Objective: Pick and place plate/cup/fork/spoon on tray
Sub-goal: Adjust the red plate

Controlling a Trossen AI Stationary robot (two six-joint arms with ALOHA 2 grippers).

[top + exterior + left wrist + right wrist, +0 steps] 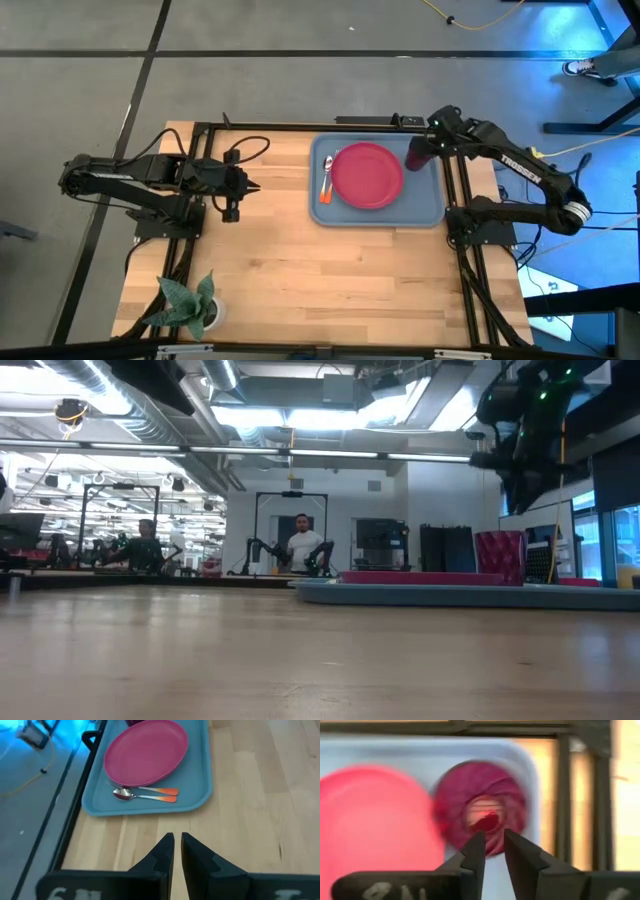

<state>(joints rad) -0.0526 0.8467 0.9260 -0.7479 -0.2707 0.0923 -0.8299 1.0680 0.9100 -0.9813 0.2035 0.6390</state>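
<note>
From the left: my left gripper [257,187] sits over bare table [300,270], well apart from the tray [425,212], with its jaws nearly closed and holding nothing; its wrist view shows only a thin slit between the fingers [162,852]. A potted plant [190,305] stands at the table's near left corner, clear of everything.

Between that gripper and the tray I see open wood, and the whole near half of the table is free too. The tray lies at the far right, long axis running left-right, its far edge close to the frame rail.

On the tray, the spoon [325,184] and fork [331,180] lie side by side along the left rim, long axes running near-to-far, silver heads toward the far side, orange handles toward the near side. The fork's head is tucked against the plate [367,175], which lies flat just right of them, filling the tray's middle.

The cup [416,156] stands upright, mouth up, in the tray's far right corner, just beside the plate. My right gripper [432,146] hangs above it at the cup's right; its jaws are narrow and empty, and in the wrist view the cup's mouth [482,815] lies just ahead of the fingertips [476,842].
</note>
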